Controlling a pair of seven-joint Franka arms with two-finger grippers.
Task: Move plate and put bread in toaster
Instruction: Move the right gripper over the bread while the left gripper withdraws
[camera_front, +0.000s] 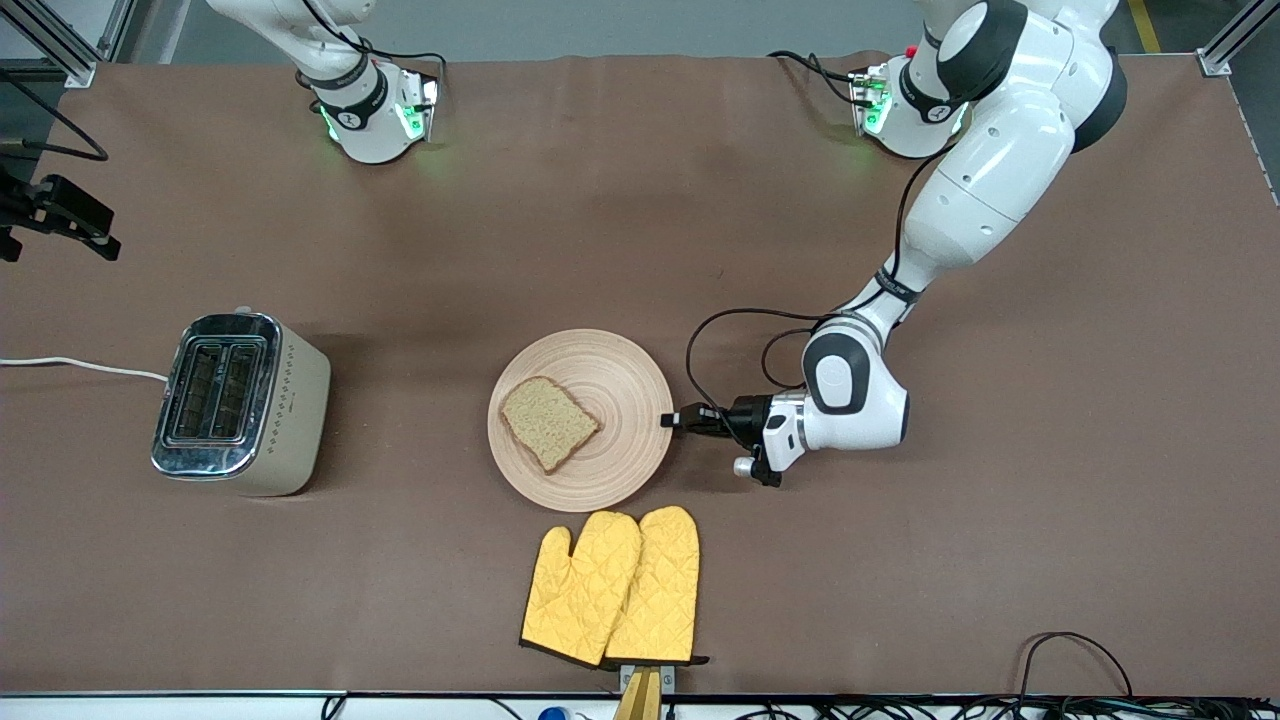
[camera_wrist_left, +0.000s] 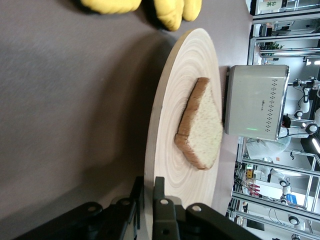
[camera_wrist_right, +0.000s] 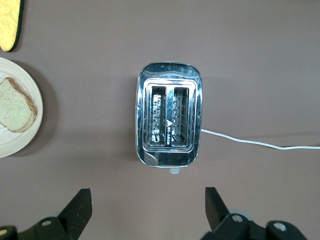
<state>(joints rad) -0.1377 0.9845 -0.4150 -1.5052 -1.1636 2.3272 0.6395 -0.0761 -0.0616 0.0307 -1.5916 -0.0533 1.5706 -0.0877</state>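
Observation:
The round wooden plate (camera_front: 622, 378) lies mid-table with the slice of brown bread (camera_front: 548, 421) on it. My left gripper (camera_front: 672, 420) is low at the plate's edge toward the left arm's end, shut on the rim (camera_wrist_left: 148, 182), one finger above the rim and one below. The cream and chrome toaster (camera_front: 240, 400) stands upright toward the right arm's end, both slots empty (camera_wrist_right: 169, 120). My right gripper (camera_wrist_right: 146, 200) hangs open and empty high over the table beside the toaster. The plate (camera_wrist_right: 20, 145) and bread (camera_wrist_right: 15, 107) show at the edge of that view.
Two yellow oven mitts (camera_front: 615, 585) lie side by side nearer the front camera than the plate, close to its rim. The toaster's white cord (camera_front: 80, 365) runs off toward the right arm's end of the table. A brown cloth covers the table.

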